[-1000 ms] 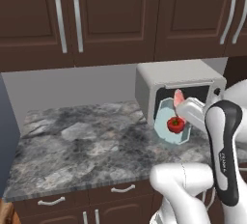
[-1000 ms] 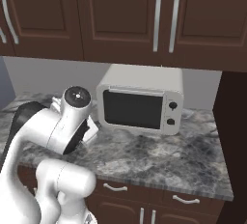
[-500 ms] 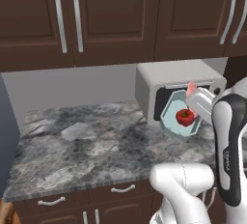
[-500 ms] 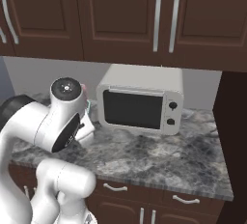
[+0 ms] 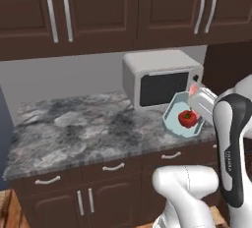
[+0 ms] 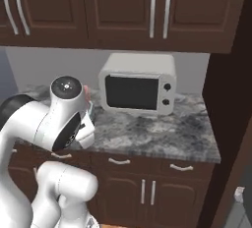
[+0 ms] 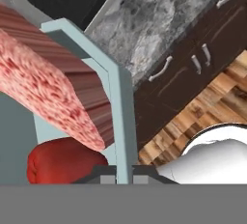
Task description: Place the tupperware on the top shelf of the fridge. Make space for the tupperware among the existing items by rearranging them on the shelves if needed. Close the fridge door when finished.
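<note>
My gripper [image 5: 196,105] is shut on the rim of the tupperware [image 5: 182,121], a pale teal see-through tub held tilted in the air in front of the counter edge. A round red food piece [image 5: 187,118] and a pink strip [image 5: 193,89] lie in it. In the hand view the tub wall [image 7: 119,107] runs up between the fingertips of the gripper [image 7: 124,175], with the red piece [image 7: 62,162] and the pink strip [image 7: 43,88] to its left. In the right base view the arm hides most of the tub; a teal edge [image 6: 91,109] peeks out. Part of the fridge shows at the lower right edge of the right base view; its shelves are out of view.
A white microwave [image 5: 160,77] stands on the grey marbled counter [image 5: 83,128], just behind the tub. Dark brown wall cabinets [image 5: 123,11] hang above, with drawers and doors [image 5: 98,192] below. A blue-grey slab [image 5: 4,133] cuts the left edge. A tall dark panel [image 6: 231,99] stands right of the counter.
The whole scene has slid left in the left base view, so the camera has moved with the base. The tub stays in the shut gripper at about the same place in the picture.
</note>
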{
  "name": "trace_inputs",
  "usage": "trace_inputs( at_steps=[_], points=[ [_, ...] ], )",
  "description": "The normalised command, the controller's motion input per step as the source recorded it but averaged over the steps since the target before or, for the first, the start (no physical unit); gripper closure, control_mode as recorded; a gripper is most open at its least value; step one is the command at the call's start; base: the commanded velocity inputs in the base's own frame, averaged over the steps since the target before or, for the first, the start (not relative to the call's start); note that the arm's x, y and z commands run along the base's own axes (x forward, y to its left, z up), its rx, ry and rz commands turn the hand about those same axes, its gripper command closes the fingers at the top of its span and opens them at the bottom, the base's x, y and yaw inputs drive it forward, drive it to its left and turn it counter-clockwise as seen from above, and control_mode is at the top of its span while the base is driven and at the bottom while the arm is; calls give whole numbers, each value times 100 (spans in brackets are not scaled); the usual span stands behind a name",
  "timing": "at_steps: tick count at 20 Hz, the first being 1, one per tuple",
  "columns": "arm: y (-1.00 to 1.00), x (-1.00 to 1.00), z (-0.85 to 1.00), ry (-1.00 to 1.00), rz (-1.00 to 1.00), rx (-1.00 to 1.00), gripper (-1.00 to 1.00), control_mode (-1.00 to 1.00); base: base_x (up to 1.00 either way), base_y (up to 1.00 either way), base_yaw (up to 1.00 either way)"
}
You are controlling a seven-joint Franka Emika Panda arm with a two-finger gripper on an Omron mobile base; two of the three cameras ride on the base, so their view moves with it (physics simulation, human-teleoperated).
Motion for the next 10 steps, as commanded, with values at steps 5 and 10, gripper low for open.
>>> trace_inputs(
  at_steps=[5,10],
  points=[
    [0,0,0,0,0,0,100,100,-68,-7,-69],
    [0,0,0,0,0,0,100,100,-37,-16,-71]
  ],
)
